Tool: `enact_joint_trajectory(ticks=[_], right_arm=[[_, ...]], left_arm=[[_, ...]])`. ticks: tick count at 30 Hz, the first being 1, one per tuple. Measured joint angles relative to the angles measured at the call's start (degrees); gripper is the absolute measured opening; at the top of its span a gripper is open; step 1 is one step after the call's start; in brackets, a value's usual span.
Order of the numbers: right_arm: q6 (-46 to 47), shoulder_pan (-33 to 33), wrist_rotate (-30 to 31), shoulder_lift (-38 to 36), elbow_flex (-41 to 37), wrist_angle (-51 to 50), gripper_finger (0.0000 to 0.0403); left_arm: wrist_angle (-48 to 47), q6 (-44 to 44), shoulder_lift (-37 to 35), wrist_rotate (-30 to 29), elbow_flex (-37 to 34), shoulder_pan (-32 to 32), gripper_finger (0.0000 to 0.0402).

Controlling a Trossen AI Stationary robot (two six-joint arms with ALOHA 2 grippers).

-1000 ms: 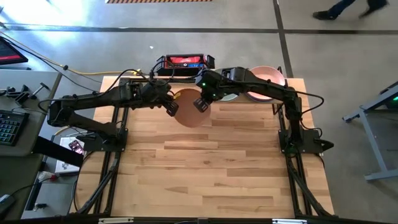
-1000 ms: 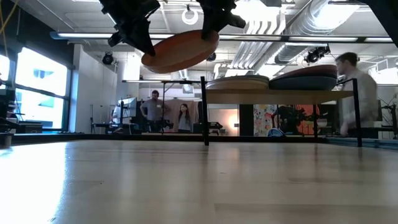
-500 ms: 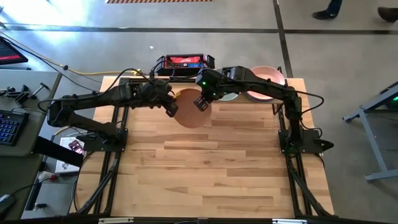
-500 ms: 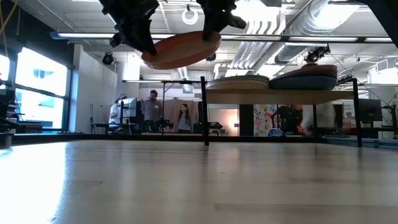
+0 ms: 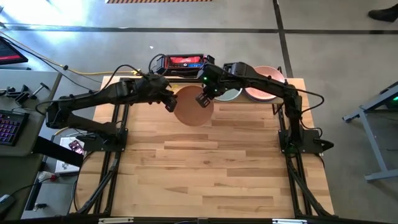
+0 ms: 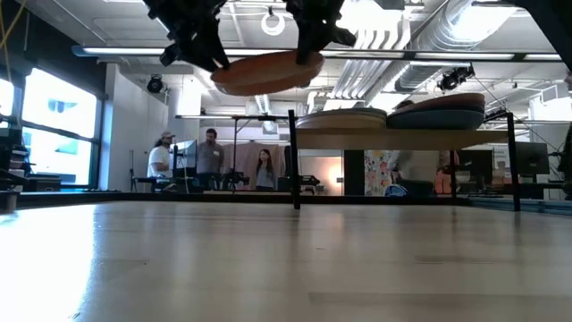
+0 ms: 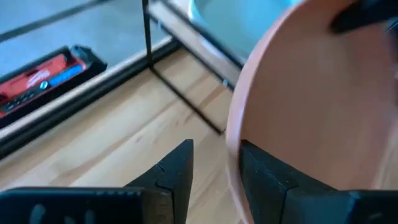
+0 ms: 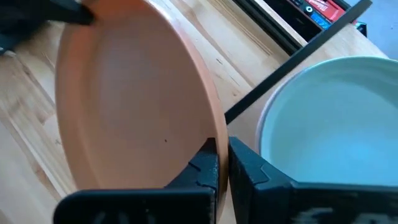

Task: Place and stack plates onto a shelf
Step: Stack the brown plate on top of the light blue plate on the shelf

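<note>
Right fingers (image 8: 222,163): clamped on the rim of the one tan plate (image 5: 191,106), held in the air in the upper middle of the high view.
Left fingers (image 7: 214,171): parted, standing beside the plate's opposite edge; whether they touched it could not be told.
Tan plate: one, roughly level in the low view (image 6: 266,72), hanging between the two grippers above and left of the shelf (image 6: 402,136).
Shelf: one, at the upper right of the worktop (image 5: 205,168), light board on black legs.
Stacks on the shelf: two, side by side in the low view; a pale plate (image 8: 329,124) topped the left stack, a pink plate (image 5: 264,87) the right.
Plates within each stack: number could not be told.
People: three, standing far off in the room at the low view's left (image 6: 210,161).
</note>
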Motion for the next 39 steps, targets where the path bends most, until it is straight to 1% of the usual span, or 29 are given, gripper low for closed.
enact_joint_trajectory(ticks=[4, 11, 15, 21, 24, 30, 36, 39], right_arm=[[-1.3, -1.5, -0.6, 0.0, 0.0, -0.6, 0.0], [-5.4, -5.3, -1.2, -1.6, 0.0, -1.4, 0.0], [-8.5, -8.9, -2.9, -3.0, 0.1, -1.2, 0.0], [-13.3, -16.3, -5.4, -5.0, 0.3, -0.6, 0.0], [-15.9, -20.6, -9.0, -5.3, 0.3, -0.3, 0.0], [-20.9, -30.1, -19.8, -5.2, 0.3, 0.2, 0.0], [-22.6, -39.2, -30.1, -5.0, 0.2, 0.6, 0.0], [-22.5, -43.0, -35.8, -4.8, -1.6, 1.5, 0.0]], left_arm=[[3.0, 0.4, -2.4, 0.0, 0.0, 0.3, 0.0117], [3.2, 1.8, -6.1, 0.1, 0.0, 1.1, 0.0118], [3.1, 3.4, -7.3, -0.9, 0.0, 1.1, 0.0118], [2.6, 4.4, -7.5, -2.3, 0.0, 1.1, 0.0117], [2.6, 4.9, -7.2, -2.4, 0.0, 1.1, 0.0117], [2.2, 5.6, -7.1, -4.1, -0.1, 1.1, 0.0117], [2.2, 5.7, -7.1, -6.7, -0.1, 1.1, 0.0117], [2.2, 5.6, -7.1, -7.4, -0.1, 1.1, 0.0117]])
